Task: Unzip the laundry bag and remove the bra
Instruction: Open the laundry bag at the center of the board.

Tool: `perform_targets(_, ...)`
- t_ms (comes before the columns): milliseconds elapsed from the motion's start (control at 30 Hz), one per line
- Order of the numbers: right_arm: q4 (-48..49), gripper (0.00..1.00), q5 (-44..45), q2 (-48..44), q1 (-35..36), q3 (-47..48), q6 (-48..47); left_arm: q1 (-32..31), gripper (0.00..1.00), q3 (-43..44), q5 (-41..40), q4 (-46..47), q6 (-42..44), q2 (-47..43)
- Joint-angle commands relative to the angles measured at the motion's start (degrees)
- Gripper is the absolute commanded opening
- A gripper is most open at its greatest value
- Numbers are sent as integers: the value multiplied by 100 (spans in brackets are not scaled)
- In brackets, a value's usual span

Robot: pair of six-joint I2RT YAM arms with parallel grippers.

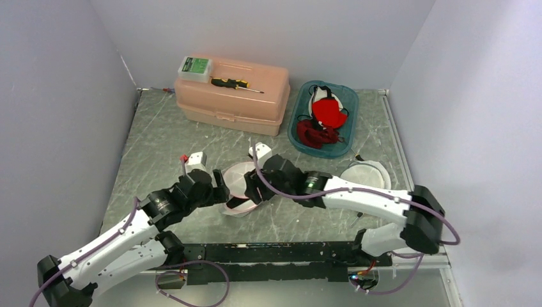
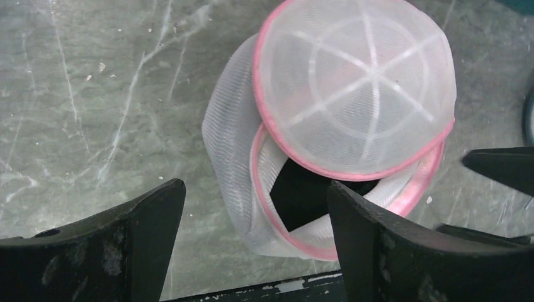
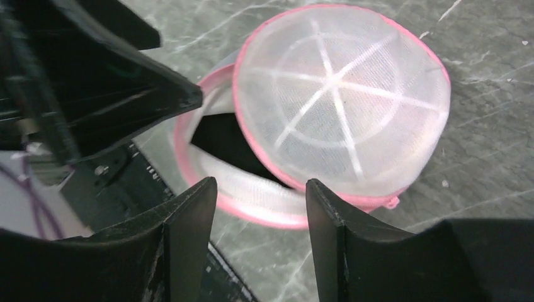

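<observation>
laundry bag [image 2: 356, 82]: fine white mesh cloth, semi-sheer, pink fabric piping | bench [image 2: 82, 94]: grey marbled sheet, smooth, scratched, faint sheen | left gripper [image 2: 255, 189] jaws: matt black plastic, scuffed | toolbox [image 1: 233, 96]: smooth peach plastic | tray [image 1: 296, 125]: glossy teal plastic

Pink-trimmed white mesh laundry bag [image 2: 356, 88] unzipped, gaping; dark bra [image 2: 302, 195] inside

**Hemmed in on both sides**

My left gripper [image 1: 219, 194] and right gripper [image 1: 254, 190] are crowding the laundry bag [image 1: 238, 182] from 9 and 3 o'clock; bare table [image 1: 160, 137] is lying open toward 11, the toolbox [image 1: 231, 96] blocking at 12.
</observation>
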Motion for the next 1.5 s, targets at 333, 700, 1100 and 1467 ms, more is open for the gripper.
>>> perform_targets(333,1373,45,797,841,145,-1364,457,845,73,-495,1757,1264,262,873)
perform_targets(700,1331,46,1011,156,157,-1889,701,847,52,-843,2409,2322,151,1243)
perform_targets(1100,1017,67,1683,-1078,400,-1284,388,847,3,-983,2802,2876,123,753)
perform_targets(1467,-365,70,3139,561,919,510,79,838,3,-879,2823,2878,94,854)
